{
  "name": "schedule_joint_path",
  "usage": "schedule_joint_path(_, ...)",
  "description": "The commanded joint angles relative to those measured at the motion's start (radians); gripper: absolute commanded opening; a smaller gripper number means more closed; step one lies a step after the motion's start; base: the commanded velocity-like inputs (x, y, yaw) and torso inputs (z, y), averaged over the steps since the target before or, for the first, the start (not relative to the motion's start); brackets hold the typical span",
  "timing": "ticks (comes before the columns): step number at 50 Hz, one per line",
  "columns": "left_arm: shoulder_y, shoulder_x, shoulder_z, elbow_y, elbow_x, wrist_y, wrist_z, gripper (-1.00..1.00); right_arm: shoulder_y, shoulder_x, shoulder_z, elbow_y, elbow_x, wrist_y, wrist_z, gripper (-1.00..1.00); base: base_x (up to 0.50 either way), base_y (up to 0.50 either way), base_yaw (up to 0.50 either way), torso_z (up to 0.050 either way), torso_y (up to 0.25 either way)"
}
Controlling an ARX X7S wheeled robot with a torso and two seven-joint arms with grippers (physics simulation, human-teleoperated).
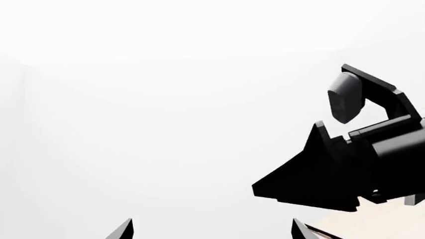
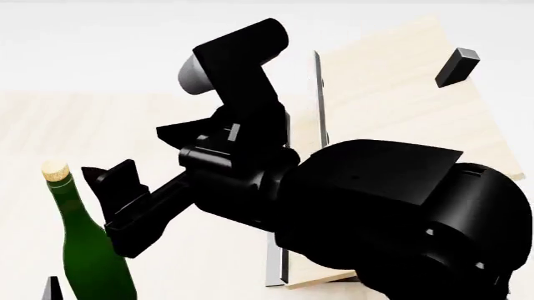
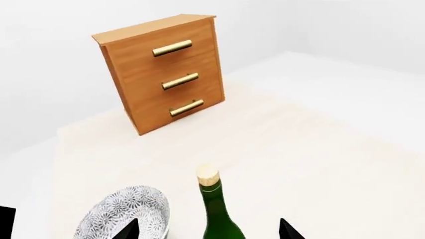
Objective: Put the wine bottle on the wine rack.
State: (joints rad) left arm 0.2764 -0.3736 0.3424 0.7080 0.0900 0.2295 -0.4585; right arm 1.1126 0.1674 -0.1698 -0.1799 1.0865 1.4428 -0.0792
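Green glass, cork-topped, the tall slim wine bottle [image 2: 87,244] stands upright and ungrasped, well apart from the light-wood slanted wine rack [image 2: 401,119], with the right gripper [image 3: 207,230] spread open short of the bottle, so gripping, carrying and racking all remain undone.

wine bottle [image 3: 216,211] upright ahead of spread tool tips, patterned bowl [image 3: 126,214] just beside, drawer cabinet [image 3: 162,72] well beyond

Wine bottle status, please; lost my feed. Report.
Right gripper open, fingers short of the wine bottle, not closed. Bottle upright on table, not racked. Left gripper open, empty. Wine rack beyond; right arm blocks head view.
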Motion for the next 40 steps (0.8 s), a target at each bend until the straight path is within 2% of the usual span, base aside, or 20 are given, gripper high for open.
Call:
schedule_joint_path(1,-0.003,-0.003,0.003,-0.001,-0.003,0.000,-0.002,1.00,-0.012,0.020,-0.130,0.011,-0.039,-0.083,-0.067,1.00,0.00,0.00,0.00,0.000,0.000)
schedule_joint_path(24,-0.002,-0.010,0.010,-0.008,-0.006,0.007,-0.009,1.00,-0.043,-0.017,-0.247,0.094,-0.119,-0.219,-0.130,1.00,0.00,0.00,0.00,0.000,0.000)
schedule_joint_path(40,-0.004,-0.014,0.014,-0.012,-0.009,0.010,-0.013,1.00,-0.068,-0.048,-0.326,0.147,-0.241,-0.404,-0.155,1.00,0.00,0.00,0.00,0.000,0.000)
